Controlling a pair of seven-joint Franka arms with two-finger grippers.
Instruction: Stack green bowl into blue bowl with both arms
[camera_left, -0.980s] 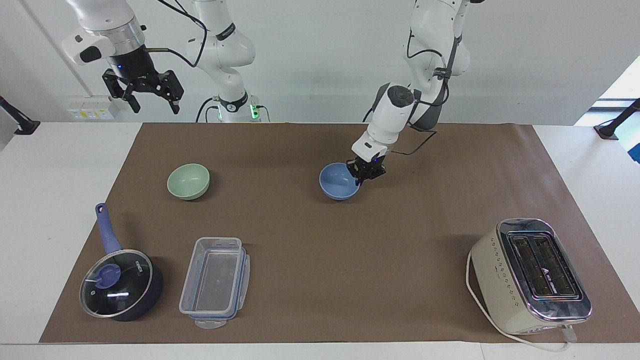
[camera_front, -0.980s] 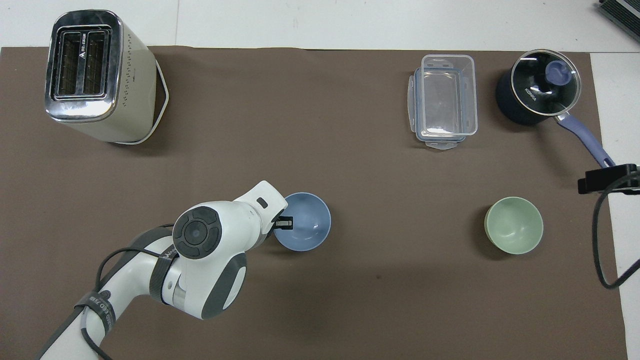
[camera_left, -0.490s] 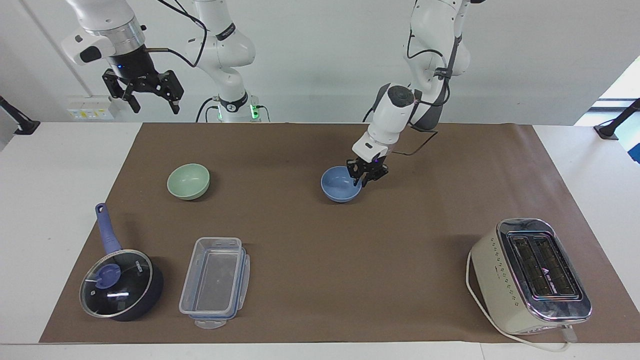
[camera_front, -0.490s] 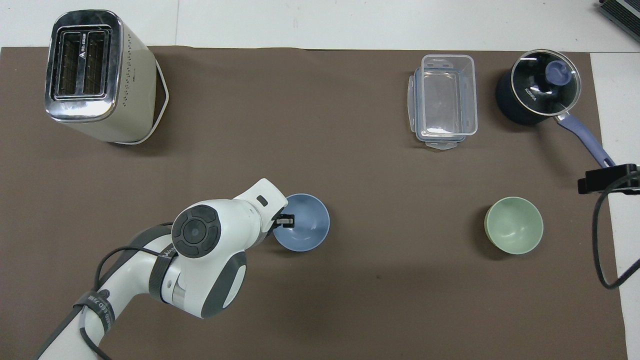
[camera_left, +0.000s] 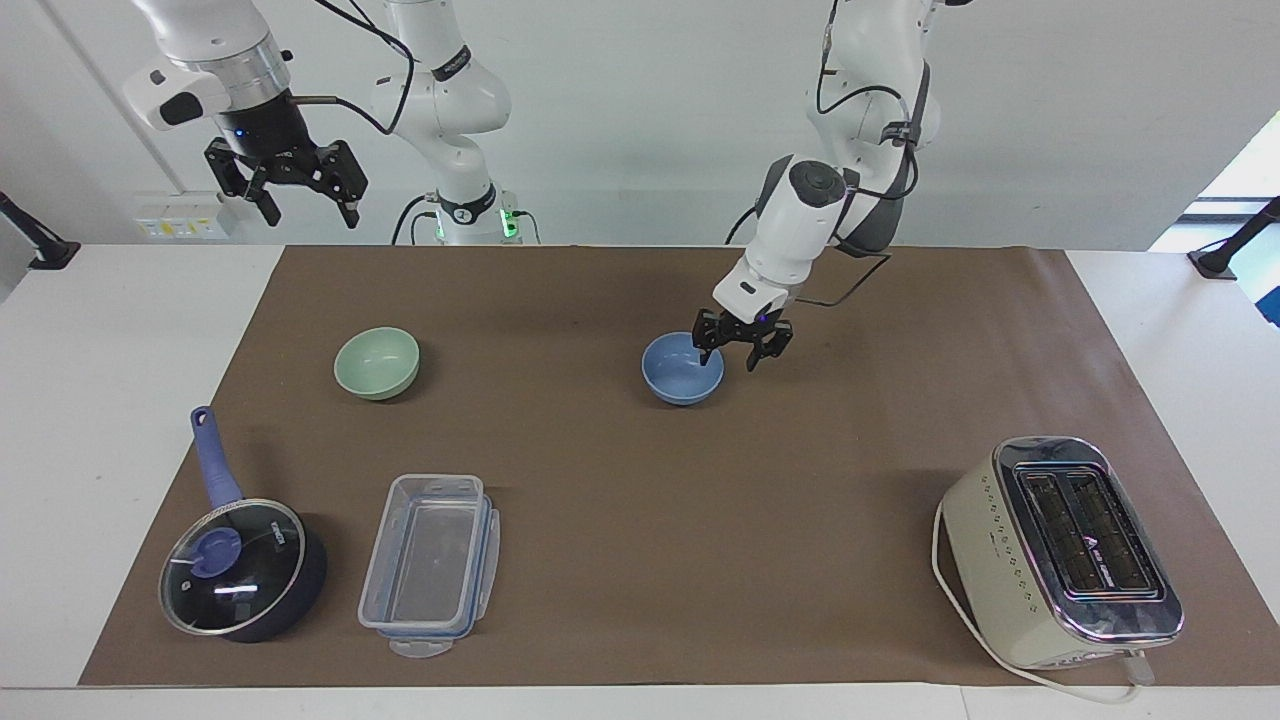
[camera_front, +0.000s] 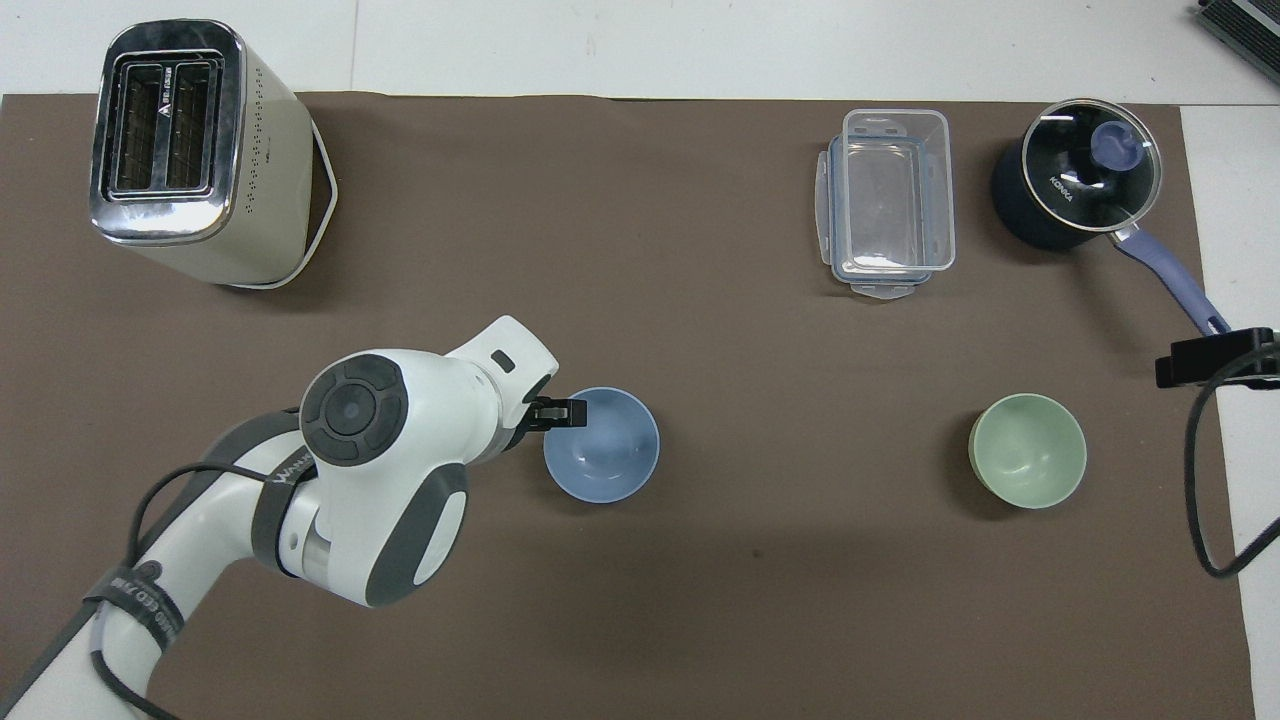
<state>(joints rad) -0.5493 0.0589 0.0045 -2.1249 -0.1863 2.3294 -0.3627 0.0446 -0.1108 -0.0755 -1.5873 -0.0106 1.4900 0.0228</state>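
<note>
Facing view: blue bowl (camera_left: 682, 369) upright, unheld.

White table (camera_left: 120, 330), brown mat (camera_left: 640, 520)

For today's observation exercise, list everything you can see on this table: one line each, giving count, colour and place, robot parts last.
green bowl: 1, mint green, toward the right arm's end.
blue bowl: 1, periwinkle, mid-table.
saucepan: 1, dark blue, glass lid, farther out than the green bowl.
container: 1, clear, beside the saucepan.
toaster: 1, cream and chrome, toward the left arm's end.
mat: 1, brown.
left pincer: open, over the blue bowl's rim.
right pincer: open, raised, waiting.
</note>
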